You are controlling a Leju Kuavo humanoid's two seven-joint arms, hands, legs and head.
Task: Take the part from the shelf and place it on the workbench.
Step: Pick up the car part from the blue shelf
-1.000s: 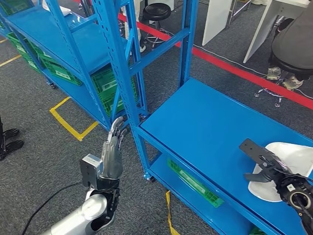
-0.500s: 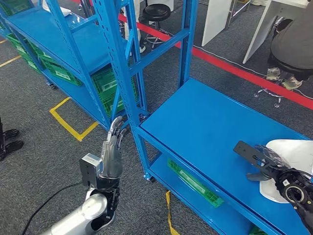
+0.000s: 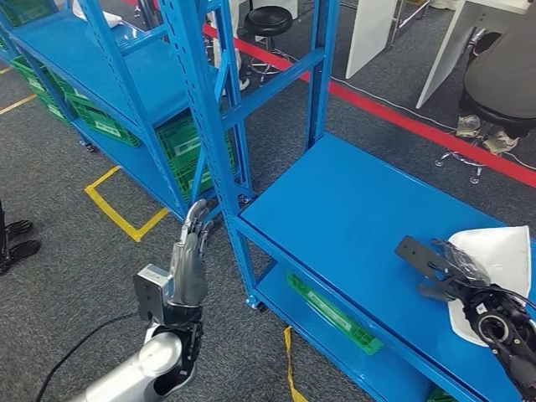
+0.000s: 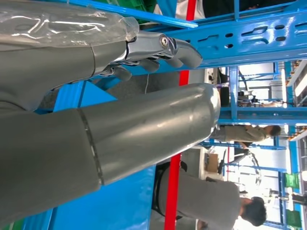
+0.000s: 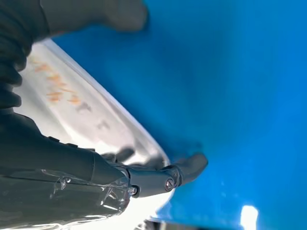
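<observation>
The part is a flat white piece (image 3: 502,251) at the right end of the blue shelf board (image 3: 354,209). My right hand (image 3: 471,285) grips its near edge, the dark fingers stretched out to the left over the board. The part stands tilted up off the board. In the right wrist view the white part (image 5: 83,120) lies between the thumb and the fingers (image 5: 170,179), above the blue surface. My left hand (image 3: 188,264) is raised beside the shelf's front post, fingers together and slightly curled, holding nothing; the left wrist view shows this hand (image 4: 145,129) in front of blue beams.
A second blue rack with green crates (image 3: 183,155) stands at the left. A green crate (image 3: 332,314) lies on the lower board. Yellow tape (image 3: 120,213) and a red line (image 3: 404,121) mark the floor. A seated person (image 3: 499,75) and a stool (image 3: 269,21) are behind the shelf.
My right hand has drawn a little to the left with the white part, which has tipped up from lying flat. The left hand has hardly moved.
</observation>
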